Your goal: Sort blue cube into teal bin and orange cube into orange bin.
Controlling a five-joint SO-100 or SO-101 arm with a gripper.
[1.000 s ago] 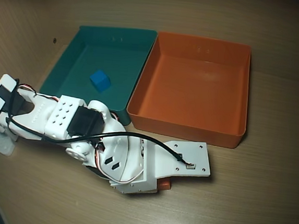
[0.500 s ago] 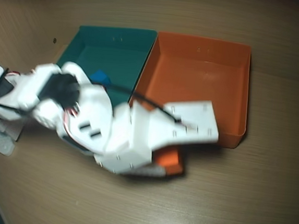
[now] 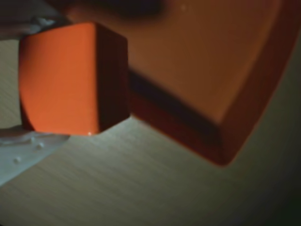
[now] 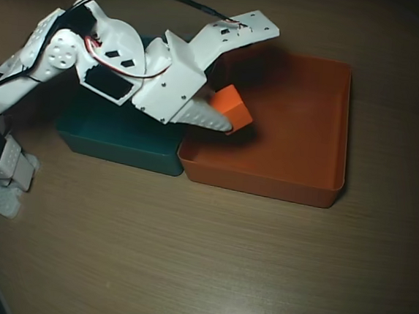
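Table [image 4: 208,260]: wood-grain top, bare in front of the bins in the overhead view.

Orange bin [image 4: 295,183]: open-topped tray, right of the pair in the overhead view, its left wall touching the teal bin [image 4: 119,145]. Its floor looks empty. In the wrist view one corner of the orange bin [image 3: 221,141] shows, blurred, with the floor behind it.

Teal bin: largely covered by the arm [image 4: 111,60] from above; only the near wall and a strip of floor show. The blue cube is not visible in either view. It may lie under the arm, but I cannot confirm.

Arm: reaches from its base at left, across the teal bin, wrist ending over the shared wall.

Gripper [image 4: 231,122]: jaws closed onto the orange cube [image 4: 232,109], one white finger [image 4: 205,117] visible along the cube's lower-left side. The wrist view agrees: the orange cube [image 3: 70,77] fills the upper left, pinched, with a pale finger [image 3: 28,150] below it.

Key relation: seen from above, the cube sits inside the orange bin's outline, near its left wall and clear of the teal side. It appears raised above the floor, judging by the shadow beneath. The bin's long open area lies to the cube's right.

Judgement: the cube is probably already over the right bin. Opening here should drop it in, though a small shift rightward would give more margin from the shared wall.
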